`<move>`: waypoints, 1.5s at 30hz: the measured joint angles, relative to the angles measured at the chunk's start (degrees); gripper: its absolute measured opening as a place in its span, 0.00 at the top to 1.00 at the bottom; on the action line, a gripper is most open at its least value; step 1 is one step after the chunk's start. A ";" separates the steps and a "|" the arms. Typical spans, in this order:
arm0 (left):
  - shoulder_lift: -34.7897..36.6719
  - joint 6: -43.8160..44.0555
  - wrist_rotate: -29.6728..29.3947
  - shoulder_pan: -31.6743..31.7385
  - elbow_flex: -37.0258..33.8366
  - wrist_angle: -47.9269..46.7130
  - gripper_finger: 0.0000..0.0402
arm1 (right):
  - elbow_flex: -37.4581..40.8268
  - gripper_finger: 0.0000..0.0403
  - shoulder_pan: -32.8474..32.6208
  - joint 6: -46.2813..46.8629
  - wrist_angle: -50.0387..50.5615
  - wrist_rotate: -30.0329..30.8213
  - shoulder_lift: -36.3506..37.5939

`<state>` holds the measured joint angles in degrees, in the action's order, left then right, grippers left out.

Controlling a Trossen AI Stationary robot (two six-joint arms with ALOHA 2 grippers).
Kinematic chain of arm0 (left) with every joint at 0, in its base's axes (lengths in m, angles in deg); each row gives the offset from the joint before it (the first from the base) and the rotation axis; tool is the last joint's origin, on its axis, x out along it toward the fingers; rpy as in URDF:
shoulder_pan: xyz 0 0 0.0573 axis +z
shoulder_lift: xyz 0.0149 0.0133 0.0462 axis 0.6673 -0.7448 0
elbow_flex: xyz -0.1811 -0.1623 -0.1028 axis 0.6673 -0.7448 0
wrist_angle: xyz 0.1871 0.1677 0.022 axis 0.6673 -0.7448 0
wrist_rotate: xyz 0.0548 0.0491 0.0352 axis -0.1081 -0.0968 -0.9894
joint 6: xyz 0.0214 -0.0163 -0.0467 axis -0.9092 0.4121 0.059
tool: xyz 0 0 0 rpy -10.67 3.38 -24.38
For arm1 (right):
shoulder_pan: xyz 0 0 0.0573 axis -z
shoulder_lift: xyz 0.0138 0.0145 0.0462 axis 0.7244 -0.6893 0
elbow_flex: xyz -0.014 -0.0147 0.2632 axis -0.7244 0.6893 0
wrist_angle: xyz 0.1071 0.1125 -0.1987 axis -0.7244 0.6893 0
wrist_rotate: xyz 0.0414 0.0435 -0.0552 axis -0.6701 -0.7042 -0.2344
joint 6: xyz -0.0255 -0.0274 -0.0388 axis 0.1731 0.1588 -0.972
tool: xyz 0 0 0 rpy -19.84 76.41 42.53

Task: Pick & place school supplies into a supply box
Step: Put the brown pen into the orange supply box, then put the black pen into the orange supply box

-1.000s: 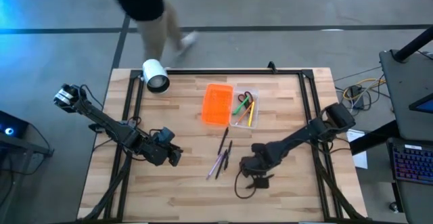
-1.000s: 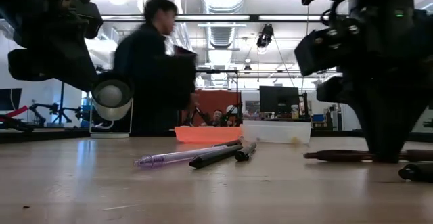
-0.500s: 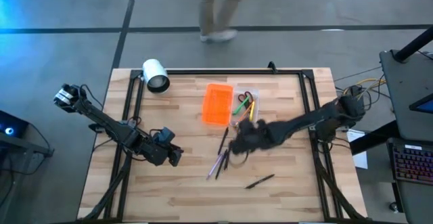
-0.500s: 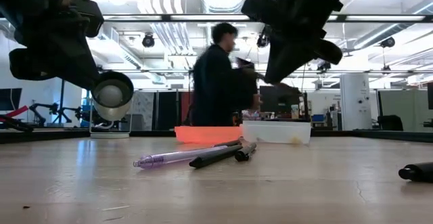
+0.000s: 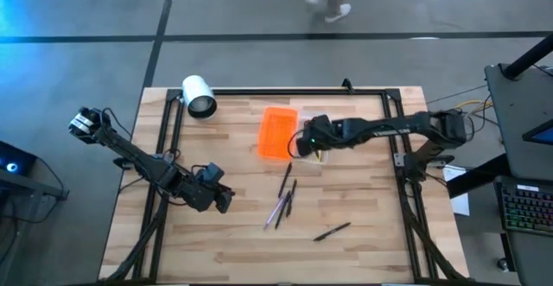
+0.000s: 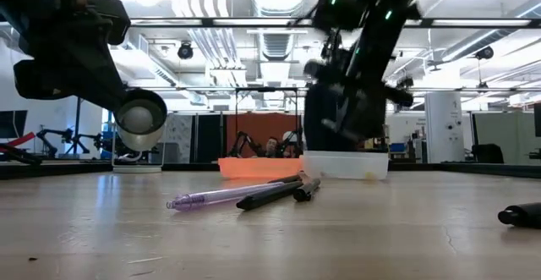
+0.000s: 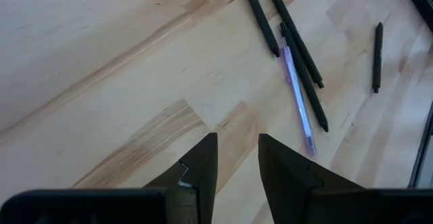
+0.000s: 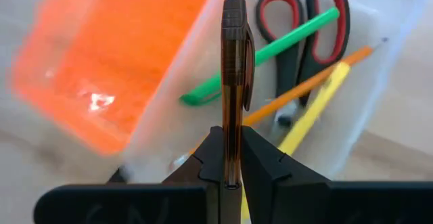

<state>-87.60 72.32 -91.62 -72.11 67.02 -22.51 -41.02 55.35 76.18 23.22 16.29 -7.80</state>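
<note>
The supply box lies at the table's far middle, its orange lid [image 5: 277,132] beside its clear tray [image 5: 316,150]. The tray holds red-handled scissors [image 8: 298,21], a green pen [image 8: 270,55], an orange pencil and a yellow one. My right gripper [image 5: 301,144] hangs over the tray's lid-side edge, shut on a brown pen [image 8: 232,48]. A purple pen [image 5: 278,208] and three dark pens [image 5: 289,191] lie on the table mid-way, and another dark pen [image 5: 332,231] lies nearer. My left gripper [image 5: 226,198] hovers left of them, open with nothing between its fingers. My right gripper pinches the brown pen's shaft [image 8: 232,119] between its two fingers. The pen lies along the fingers and sticks out past their tips, its clip showing. The fingers slant down from the table's right side. The pen is lifted clear, above the tray.
A white cylinder [image 5: 199,96] lies at the far left corner. A black frame [image 5: 285,91] runs along the table's far edge and sides. A person's foot [image 5: 337,9] shows on the floor beyond the table. Bare wood lies along the near edge.
My right gripper has risen from the table's near middle and gone toward the far edge, to over the supply box, rolling its wrist on the way. It carries the brown pen lifted clear. One dark pen stays where the gripper was. A person has walked past beyond the table.
</note>
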 joint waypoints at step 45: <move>0.00 -2.71 -0.01 0.00 0.00 0.71 0.78 | -5.83 0.49 -45.79 -24.87 8.93 -10.94 -10.87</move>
<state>-87.60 69.61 -91.64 -72.12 67.02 -21.80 -46.85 9.56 51.31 32.15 5.35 -18.67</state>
